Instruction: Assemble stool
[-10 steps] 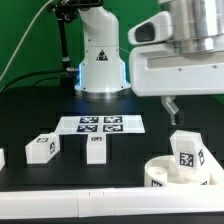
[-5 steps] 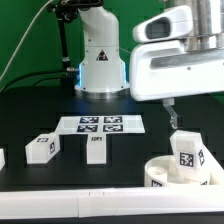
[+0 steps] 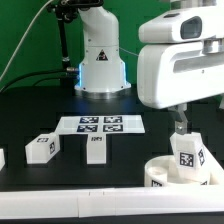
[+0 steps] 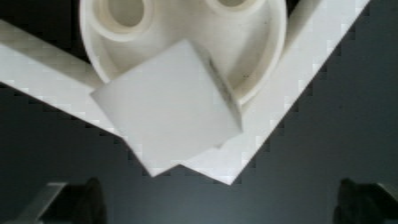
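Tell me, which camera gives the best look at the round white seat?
The wrist view. It looks down on the seat, showing its round outline and two holes, though a leg hides part. The exterior view catches only part of the seat, cut off by the white bar in front, with the leg standing on it.

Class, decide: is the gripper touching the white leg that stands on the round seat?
Apart. The wrist view shows the gripper open, with a dark gap between each fingertip and the leg.
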Motion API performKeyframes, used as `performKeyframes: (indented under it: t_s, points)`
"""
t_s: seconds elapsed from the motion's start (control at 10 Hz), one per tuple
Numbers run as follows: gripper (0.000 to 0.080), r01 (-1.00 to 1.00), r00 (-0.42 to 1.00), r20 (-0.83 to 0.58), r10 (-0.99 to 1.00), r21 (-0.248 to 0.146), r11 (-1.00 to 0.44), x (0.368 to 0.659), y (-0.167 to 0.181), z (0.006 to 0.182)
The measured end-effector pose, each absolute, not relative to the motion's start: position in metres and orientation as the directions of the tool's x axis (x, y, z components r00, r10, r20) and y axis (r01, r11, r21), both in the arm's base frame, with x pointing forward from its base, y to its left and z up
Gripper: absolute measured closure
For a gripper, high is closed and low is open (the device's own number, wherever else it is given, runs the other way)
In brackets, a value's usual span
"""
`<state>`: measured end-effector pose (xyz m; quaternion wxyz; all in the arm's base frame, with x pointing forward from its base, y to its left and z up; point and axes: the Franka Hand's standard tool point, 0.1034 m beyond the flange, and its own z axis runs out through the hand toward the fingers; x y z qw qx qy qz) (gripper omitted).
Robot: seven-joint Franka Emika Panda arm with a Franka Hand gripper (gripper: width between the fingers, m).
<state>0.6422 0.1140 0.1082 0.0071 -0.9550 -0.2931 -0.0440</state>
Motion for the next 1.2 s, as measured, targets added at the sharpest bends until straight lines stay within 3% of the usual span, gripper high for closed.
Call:
performKeyframes:
  t_s: [0.3,0.4,0.7,0.9,1.0,1.1,1.2]
  points:
    - [0.0151,0.688,0.722,0.075,0.688,0.037,-0.725,0.642,0.11,0.106]
    - [0.0151,0.716,0.693,0.067,0.718,0.048,-0.696,0.642,0.108,0.096]
    - [0.0151,0.701,0.708,0.068,0.703,0.058,-0.711,0.643,0.098,0.074]
    - [0.0151,0.674,0.733,0.071,0.676,0.056,-0.737,0.642,0.099,0.072]
    - [0.028,0.673,0.735,0.07,0.675,0.056,-0.738,0.642,0.098,0.071]
    - [0.028,0.635,0.767,0.073,0.637,0.051,-0.771,0.642,0.099,0.071]
    - [0.0417,0.57,0.817,0.077,0.571,0.045,-0.821,0.642,0.099,0.071]
